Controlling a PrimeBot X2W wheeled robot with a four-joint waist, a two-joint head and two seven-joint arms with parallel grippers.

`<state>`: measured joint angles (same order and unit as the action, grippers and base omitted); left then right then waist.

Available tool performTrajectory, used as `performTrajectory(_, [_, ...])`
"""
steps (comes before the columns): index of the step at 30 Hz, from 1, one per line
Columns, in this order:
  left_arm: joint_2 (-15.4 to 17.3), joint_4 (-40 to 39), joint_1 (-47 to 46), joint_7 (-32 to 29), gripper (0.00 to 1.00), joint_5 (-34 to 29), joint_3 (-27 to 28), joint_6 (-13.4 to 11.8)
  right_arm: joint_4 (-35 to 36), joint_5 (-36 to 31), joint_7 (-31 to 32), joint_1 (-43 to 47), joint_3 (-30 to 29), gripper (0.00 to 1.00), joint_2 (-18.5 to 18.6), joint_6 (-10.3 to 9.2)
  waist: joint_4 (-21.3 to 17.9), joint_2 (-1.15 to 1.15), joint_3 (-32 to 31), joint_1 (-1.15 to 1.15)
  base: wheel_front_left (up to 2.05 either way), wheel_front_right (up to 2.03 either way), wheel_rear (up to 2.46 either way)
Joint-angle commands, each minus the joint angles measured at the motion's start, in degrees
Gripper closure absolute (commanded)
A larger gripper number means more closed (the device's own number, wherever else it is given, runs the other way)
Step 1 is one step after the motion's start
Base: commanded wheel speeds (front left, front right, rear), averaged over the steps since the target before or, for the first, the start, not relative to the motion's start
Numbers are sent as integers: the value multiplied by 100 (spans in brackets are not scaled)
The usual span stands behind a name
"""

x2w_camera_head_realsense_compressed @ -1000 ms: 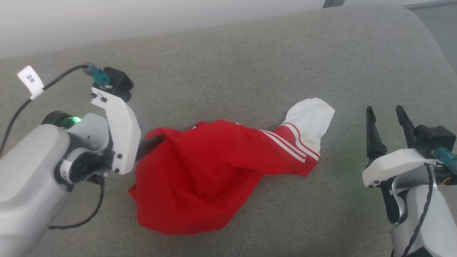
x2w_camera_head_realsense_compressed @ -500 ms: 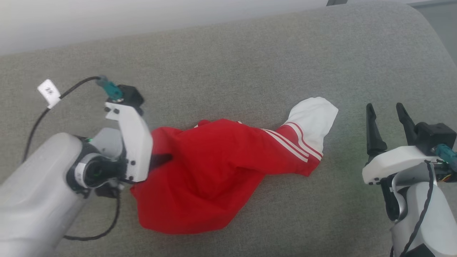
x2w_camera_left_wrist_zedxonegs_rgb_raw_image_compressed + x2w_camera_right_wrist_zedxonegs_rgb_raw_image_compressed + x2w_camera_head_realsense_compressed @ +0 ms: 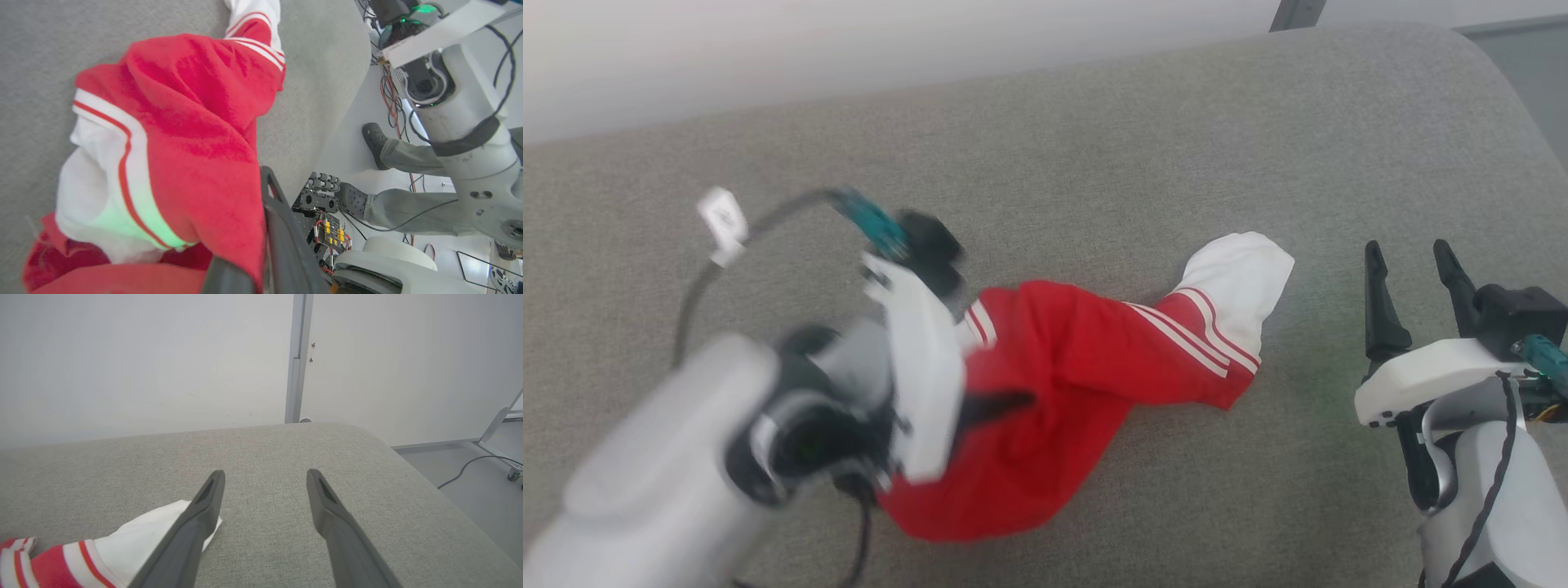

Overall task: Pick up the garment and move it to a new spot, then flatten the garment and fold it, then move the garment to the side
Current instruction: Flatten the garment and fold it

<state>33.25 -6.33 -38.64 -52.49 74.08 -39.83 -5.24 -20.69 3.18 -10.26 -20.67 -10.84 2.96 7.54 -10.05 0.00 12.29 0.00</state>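
Head view: left jaws clamp the garment (image 3: 1086,367); right jaws gape near the cushion (image 3: 1094,147) edge.

The left pincer (image 3: 1023,399) has clamped shut on the garment (image 3: 1094,359). It has dragged the cloth's left edge rightward, bunching it.

One garment (image 3: 1078,359), two grippers (image 3: 1013,400) (image 3: 1406,249), perhaps two shoes (image 3: 374,141) (image 3: 353,200).

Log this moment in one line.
phase: pickup | left gripper: shut on shirt | right gripper: open, not touching shirt | shirt: crumpled on grey cushion
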Motion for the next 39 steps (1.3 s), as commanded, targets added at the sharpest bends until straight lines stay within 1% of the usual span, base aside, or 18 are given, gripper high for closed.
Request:
performTrajectory(1, [-25, -63, 79, -26, 100, -4, -21, 8, 22, -45, -24, 35, 6, 0, -10, -10, 5, 0, -7, 0, 0, 0, 0])
performTrajectory(3, [-33, -327, 216, -13, 100, -88, -145, -25, 39, -27, -11, 48, 6, 0, -11, -10, 12, 0, -20, 0, 0, 0, 0])
performTrajectory(6, [-45, -628, 483, -19, 100, -255, -459, 6, 71, -17, 4, 61, 9, 0, -11, -10, 23, 0, -14, 0, 0, 0, 0])
performTrajectory(9, [-64, -756, 707, 46, 100, -495, -756, 63, 89, 13, 12, 82, 23, 0, -11, -10, 31, 0, 15, 0, 0, 0, 0])
performTrajectory(10, [-59, -741, 774, 93, 98, -626, -845, 81, 90, 21, 18, 84, 31, 0, -11, -10, 34, 0, 28, 0, 0, 0, 0])
performTrajectory(12, [-88, -663, 905, 172, 56, -752, -1012, 144, 93, 18, 22, 81, 38, 0, -11, -10, 41, 0, 48, 0, 0, 0, 0])
performTrajectory(13, [-90, -604, 931, 213, 51, -842, -1061, 162, 93, 22, 28, 75, 49, 0, -11, -10, 41, 0, 57, 0, 0, 0, 0])
performTrajectory(14, [-90, -541, 948, 241, 43, -929, -1112, 192, 93, 22, 33, 69, 52, 0, -10, -10, 41, 0, 67, 0, 0, 0, 0])
performTrajectory(15, [-79, -481, 945, 296, 30, -1014, -1158, 231, 95, 29, 36, 60, 60, 0, -10, -10, 42, 0, 77, 0, 0, 0, 0])
performTrajectory(16, [-81, -417, 932, 366, 0, -1108, -1183, 268, 96, 28, 37, 51, 62, 0, -10, -10, 42, 0, 83, 0, 0, 0, 0])
performTrajectory(20, [-128, -232, 897, 541, 0, -1305, -1216, 369, 93, 3, 32, 45, 57, 0, -10, -10, 50, 0, 78, 0, 0, 0, 0])
performTrajectory(22, [-123, -232, 853, 570, 0, -1292, -1210, 410, 93, -17, 37, 70, 43, 0, -10, -10, 58, 0, 53, 0, 0, 0, 0])
performTrajectory(26, [-58, -396, 824, 540, 0, -1245, -1154, 379, 92, -48, 60, 133, 13, 0, -11, -10, 84, 0, -27, 0, 0, 0, 0])
performTrajectory(32, [148, -872, 860, 454, 0, -1142, -1010, 205, 108, -89, 93, 195, 9, 0, -10, -10, 119, 0, -159, 0, 0, 0, 0])
performTrajectory(39, [559, -1506, 963, 292, 0, -1142, -850, -66, 170, -97, 128, 286, -12, 0, -10, -10, 153, 0, -225, 0, 0, 0, 0])
